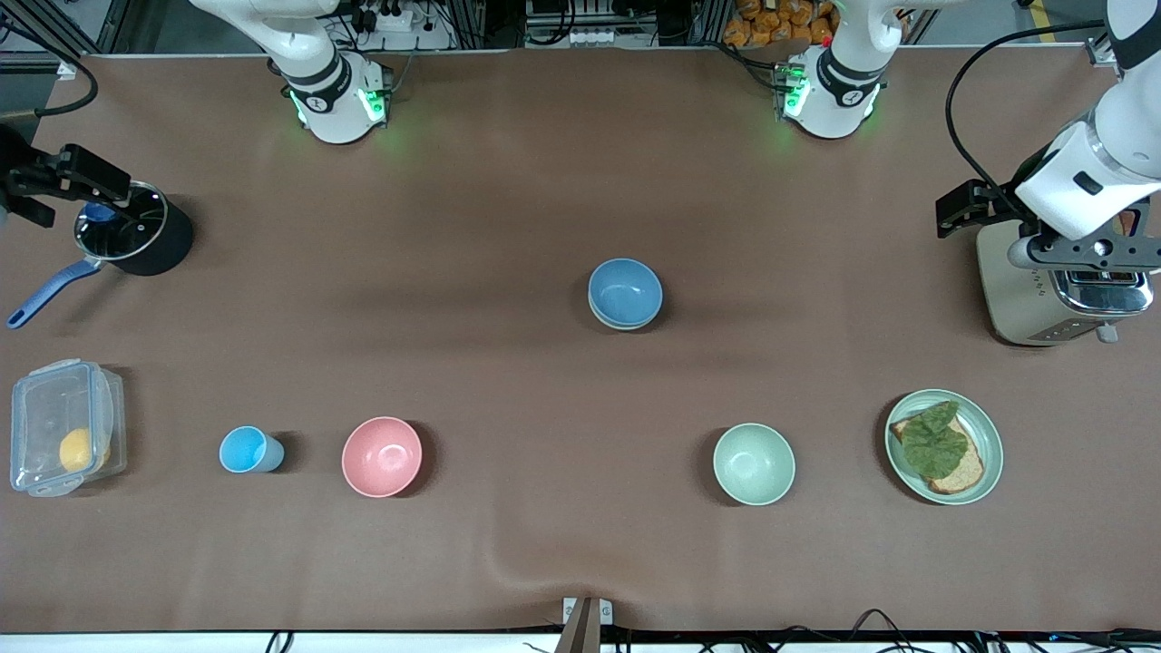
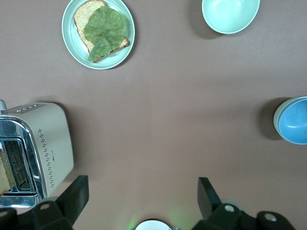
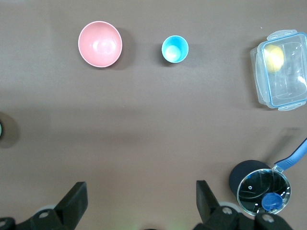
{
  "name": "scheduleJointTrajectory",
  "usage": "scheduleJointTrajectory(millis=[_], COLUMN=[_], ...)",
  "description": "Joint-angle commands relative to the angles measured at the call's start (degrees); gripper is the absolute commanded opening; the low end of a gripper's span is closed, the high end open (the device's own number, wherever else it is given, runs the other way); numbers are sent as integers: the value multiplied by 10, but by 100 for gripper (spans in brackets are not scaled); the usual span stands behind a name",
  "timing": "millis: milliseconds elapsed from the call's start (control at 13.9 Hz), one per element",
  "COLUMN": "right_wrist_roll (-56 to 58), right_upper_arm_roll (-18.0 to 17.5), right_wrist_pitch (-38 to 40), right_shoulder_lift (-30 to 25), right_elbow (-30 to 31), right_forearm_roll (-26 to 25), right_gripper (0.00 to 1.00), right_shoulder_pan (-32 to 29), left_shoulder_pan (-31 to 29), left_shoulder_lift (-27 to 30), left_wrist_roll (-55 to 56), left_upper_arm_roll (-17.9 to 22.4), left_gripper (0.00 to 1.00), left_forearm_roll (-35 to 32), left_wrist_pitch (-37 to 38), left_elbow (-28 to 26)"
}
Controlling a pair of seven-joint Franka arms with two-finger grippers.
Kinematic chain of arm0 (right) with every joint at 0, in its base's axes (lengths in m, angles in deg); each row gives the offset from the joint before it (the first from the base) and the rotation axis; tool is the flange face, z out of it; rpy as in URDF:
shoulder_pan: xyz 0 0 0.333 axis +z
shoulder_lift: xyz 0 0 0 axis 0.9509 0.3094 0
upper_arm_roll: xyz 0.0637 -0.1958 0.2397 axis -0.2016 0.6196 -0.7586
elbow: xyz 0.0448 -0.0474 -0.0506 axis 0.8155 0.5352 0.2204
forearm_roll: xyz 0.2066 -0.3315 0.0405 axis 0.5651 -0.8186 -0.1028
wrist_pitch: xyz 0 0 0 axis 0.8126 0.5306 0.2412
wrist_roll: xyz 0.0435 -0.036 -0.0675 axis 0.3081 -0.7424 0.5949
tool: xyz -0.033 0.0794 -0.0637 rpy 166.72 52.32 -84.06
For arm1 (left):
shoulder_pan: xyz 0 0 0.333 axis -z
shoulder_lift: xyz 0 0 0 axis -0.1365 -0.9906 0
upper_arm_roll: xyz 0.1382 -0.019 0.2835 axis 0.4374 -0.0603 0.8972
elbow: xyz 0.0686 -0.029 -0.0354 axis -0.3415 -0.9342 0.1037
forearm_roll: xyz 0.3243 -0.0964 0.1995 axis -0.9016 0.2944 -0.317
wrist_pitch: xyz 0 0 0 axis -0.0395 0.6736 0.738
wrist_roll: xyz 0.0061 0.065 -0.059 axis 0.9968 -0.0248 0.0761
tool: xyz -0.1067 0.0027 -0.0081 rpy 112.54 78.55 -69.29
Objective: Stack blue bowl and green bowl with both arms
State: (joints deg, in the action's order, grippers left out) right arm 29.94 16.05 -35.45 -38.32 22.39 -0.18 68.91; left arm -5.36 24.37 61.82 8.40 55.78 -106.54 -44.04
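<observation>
The blue bowl [image 1: 625, 290] [image 2: 295, 120] sits upright in the middle of the table, nested inside the green bowl [image 1: 625, 325] [image 2: 277, 120], of which only a pale rim shows beneath it. My left gripper [image 1: 1088, 254] [image 2: 143, 191] hangs high over the toaster at the left arm's end of the table, open and holding nothing. Over the black pot at the right arm's end, my right gripper [image 1: 54, 177] [image 3: 142, 194] is also high, open and holding nothing. Both grippers are well away from the stacked bowls.
A mint green bowl [image 1: 754, 463] [image 2: 230, 14] and a green plate [image 1: 984, 426] with toast and a leaf lie nearer the front camera. A pink bowl [image 1: 382, 456], a light-blue cup [image 1: 247, 450] and a lidded plastic box [image 1: 63, 426] also stand there. A toaster [image 1: 1016, 290] and a pot [image 1: 136, 236] stand at the ends.
</observation>
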Motion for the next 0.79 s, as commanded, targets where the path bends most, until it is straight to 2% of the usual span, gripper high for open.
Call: scheduleJointTrajectory(millis=[0, 720], right_wrist_roll=[7, 8], right_upper_arm_roll=[-7, -6], right_wrist_pitch=[1, -6], right_shoulder_lift=[-7, -2], right_elbow=[8, 8], right_forearm_roll=[-7, -5], right_gripper=[100, 100], right_shoulder_pan=[-12, -12], left_shoulder_pan=[-15, -15], left_shoulder_lift=[-7, -6], left_wrist_roll=[-18, -18], left_upper_arm_roll=[1, 1], left_gripper=[100, 100], left_forearm_roll=[12, 12], left_wrist_pitch=[14, 13], left_elbow=[18, 18])
